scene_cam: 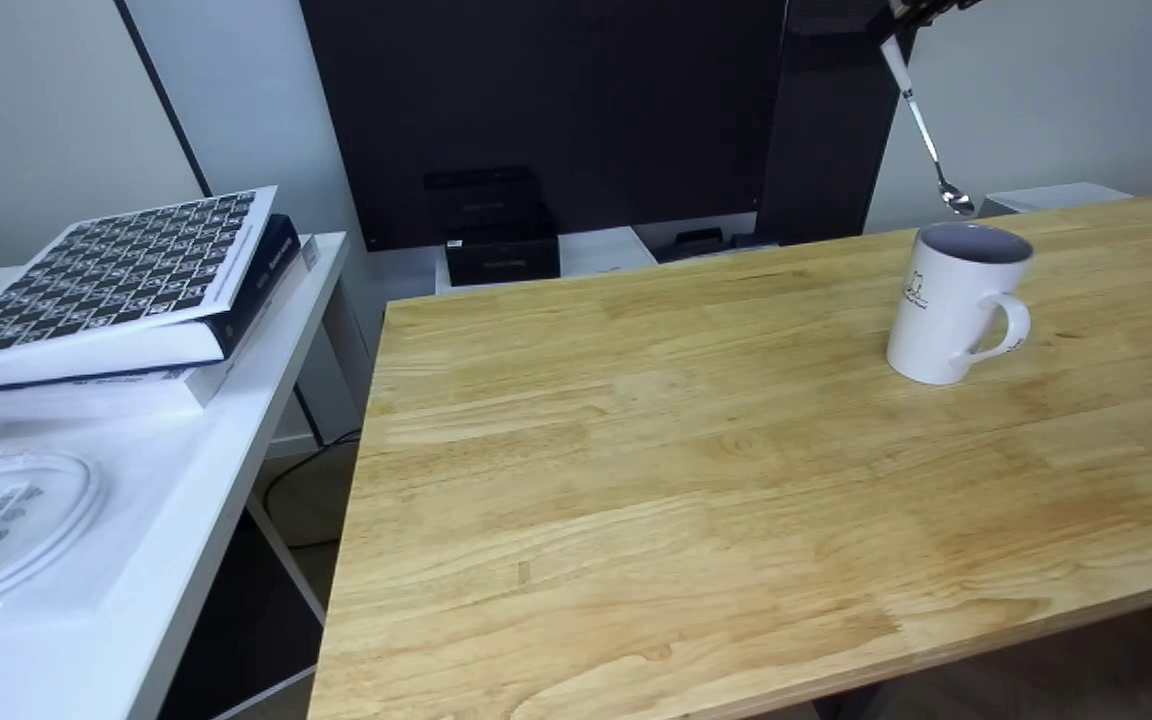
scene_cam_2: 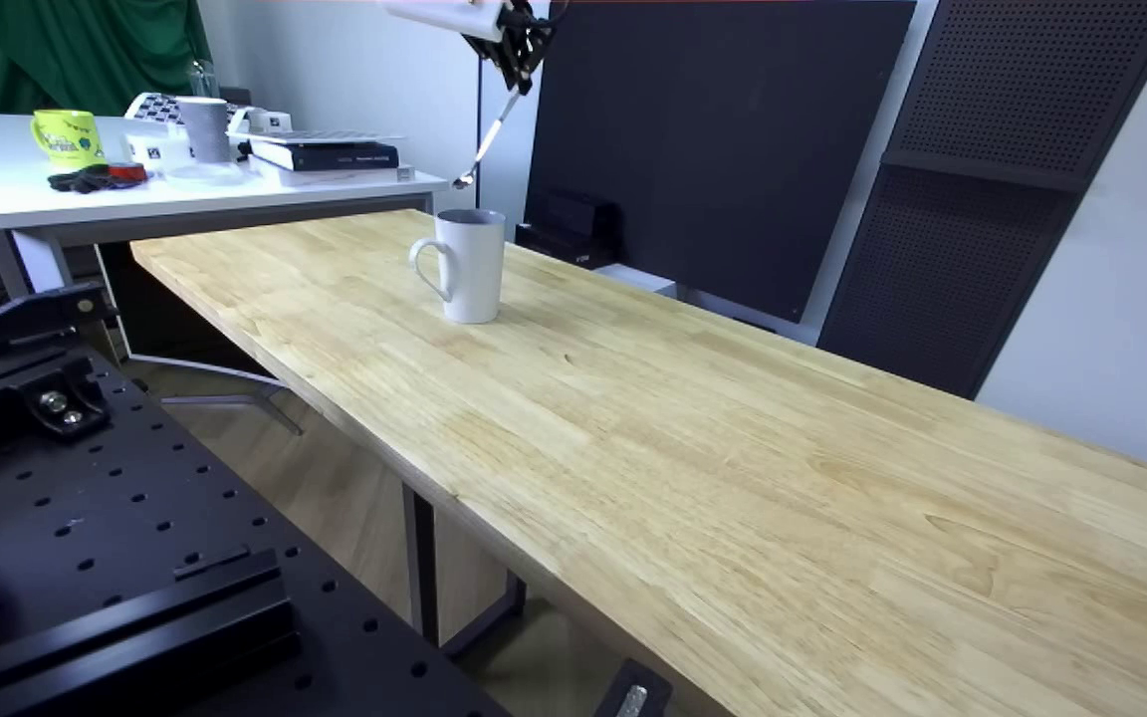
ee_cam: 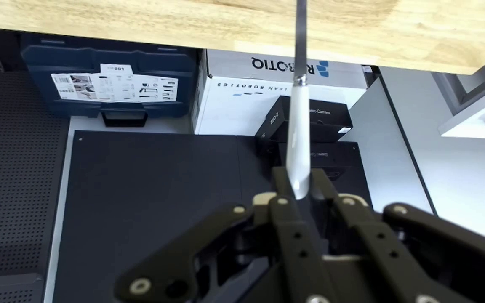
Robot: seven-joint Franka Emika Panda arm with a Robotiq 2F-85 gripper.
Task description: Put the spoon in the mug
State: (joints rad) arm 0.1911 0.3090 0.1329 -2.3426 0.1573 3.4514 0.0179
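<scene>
The spoon has a white handle and a silvery neck and bowl; it hangs tilted, bowl down, in both exterior views (scene_cam: 921, 122) (scene_cam_2: 490, 137). My gripper (ee_cam: 299, 181) is shut on the end of the spoon's handle (ee_cam: 298, 134) in the wrist view. The spoon's bowl lies beyond the top edge there. The gripper shows at the top of an exterior view (scene_cam_2: 520, 82). The white mug (scene_cam: 946, 310) stands upright on the table, also in an exterior view (scene_cam_2: 475, 269); its inside is dark bluish-grey. The bowl appears above the mug's rim, apart from it. The mug is out of the wrist view.
The wooden table (scene_cam: 636, 480) bears the mug. A white side table (scene_cam_2: 235, 204) holds books (scene_cam_2: 325, 155), a grey cup (scene_cam_2: 205, 129) and a yellow mug (scene_cam_2: 70, 137). A dark panel (scene_cam_2: 703, 149) stands behind the wooden table. Boxes (ee_cam: 242, 92) lie beyond its edge.
</scene>
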